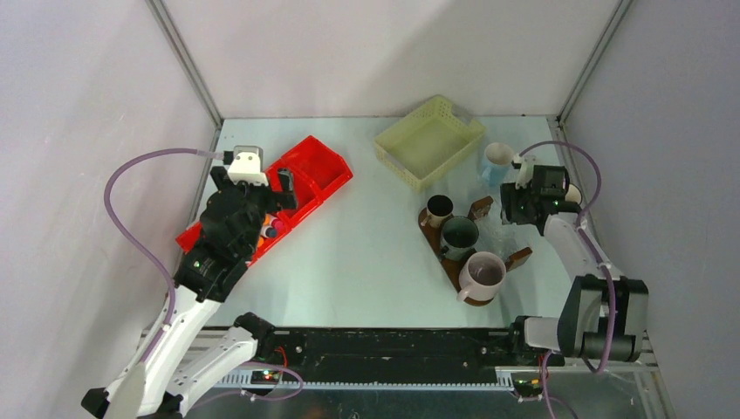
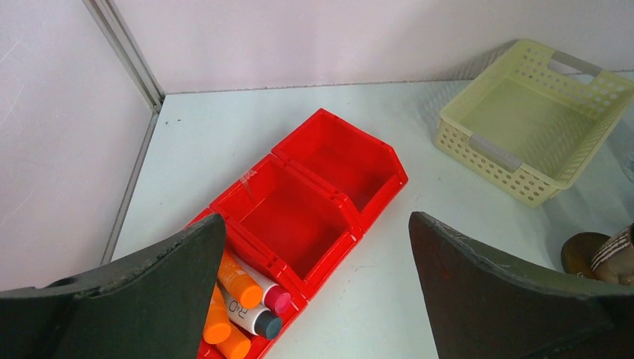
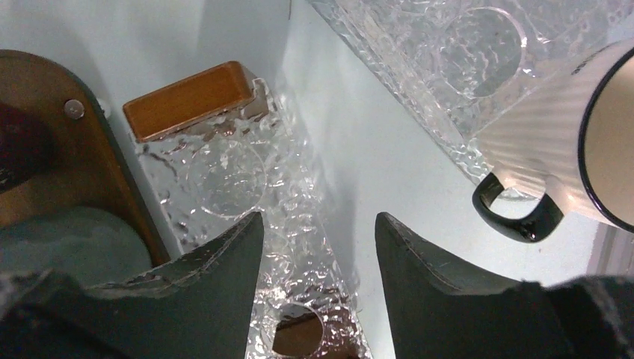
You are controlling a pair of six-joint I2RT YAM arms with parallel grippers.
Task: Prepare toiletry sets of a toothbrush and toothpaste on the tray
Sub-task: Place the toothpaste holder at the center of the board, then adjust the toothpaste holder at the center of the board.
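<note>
- The left hand [image 2: 315, 224], spread wide, hangs over the toothpaste tubes [image 2: 239, 295] in the red bin [image 2: 329, 198]; its walls could snag a finger.
- The right hand [image 3: 320, 221] is half-spread above clear bubbled plastic [image 3: 247, 172]; whether it grips, I cannot tell. The tray [image 3: 90, 149] and ribbed mug [image 3: 553, 142] crowd it; open desk [image 1: 375, 253] lies between the arms.

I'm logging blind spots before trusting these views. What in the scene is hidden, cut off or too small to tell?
- Toothpaste tubes in the red bin: left wrist view, cut off by the bottom edge and left pincer; top view, covered by the left arm.
- Mugs: contents too small, top view.
- Right pincer: right wrist view, unclear whether it grips the clear plastic.
</note>
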